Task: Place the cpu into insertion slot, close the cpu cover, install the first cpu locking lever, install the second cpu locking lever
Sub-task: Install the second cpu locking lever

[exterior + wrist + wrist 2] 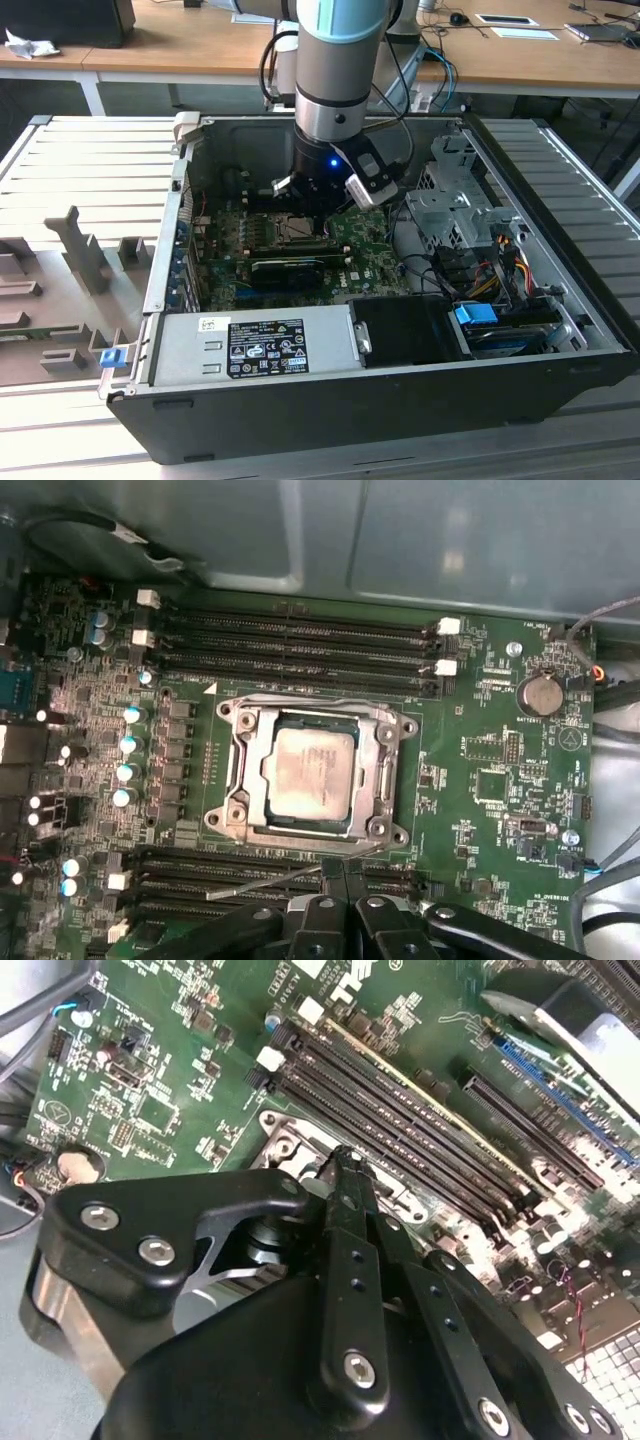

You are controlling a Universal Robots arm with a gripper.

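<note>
While the hand [318, 205] hangs low inside the open computer case [560, 330], its black fingers [335, 920] sit pressed together with no gap, holding nothing. In the first wrist view a thin metal locking lever [265, 882] lies just beside the fingertips, its long axis running from the memory slots [230, 885] near the hand up toward the socket's corner, slightly tilted. Just beyond the fingertips lies the insertion slot [385, 832], and the cpu [312, 764] rests flat in it, square to the socket's edges, its pale metal top facing up. The cpu cover [384, 760] lies down around the chip, which shows through its window. Farther from the hand, more long black memory slots [290, 645] run parallel across the green board [480, 810].
</note>
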